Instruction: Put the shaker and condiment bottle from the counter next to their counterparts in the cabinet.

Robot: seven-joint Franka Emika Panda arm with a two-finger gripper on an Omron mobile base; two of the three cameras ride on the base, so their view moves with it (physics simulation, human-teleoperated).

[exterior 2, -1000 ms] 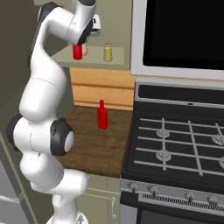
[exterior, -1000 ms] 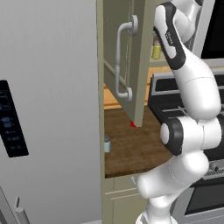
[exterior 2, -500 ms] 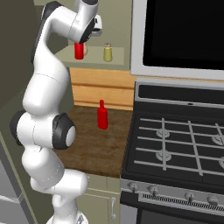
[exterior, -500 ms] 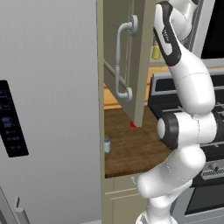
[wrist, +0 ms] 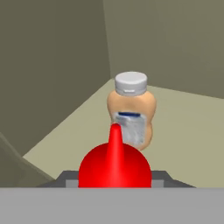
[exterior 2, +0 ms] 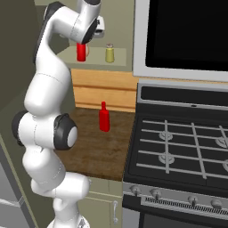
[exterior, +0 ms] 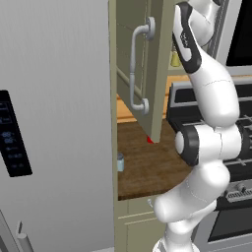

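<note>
My gripper (exterior 2: 83,44) is up inside the open cabinet (exterior: 155,74), shut on the red condiment bottle (exterior 2: 80,52), whose base is at the level of the shelf (exterior 2: 120,62). In the hand view the bottle's nozzle (wrist: 115,144) points up between the gripper (wrist: 114,176) fingers. Just behind it stands a peach squeeze bottle (wrist: 131,113) with a pale cap. A yellow-green jar (exterior 2: 109,53) with a grey cap, the counterpart, stands further right on the shelf. The pale shaker (exterior: 120,161) sits on the counter (exterior: 147,167) by its left edge.
A second red bottle (exterior 2: 104,116) stands on the counter near the stove (exterior 2: 178,147). The cabinet door (exterior: 158,98) with its curved bar handle (exterior: 138,69) hangs open over the counter. A grey fridge (exterior: 54,123) is at the left and a dark microwave (exterior 2: 187,31) at the right.
The arm's lower joints have swung a little. The held bottle has edged slightly toward the yellow-green jar along the shelf.
</note>
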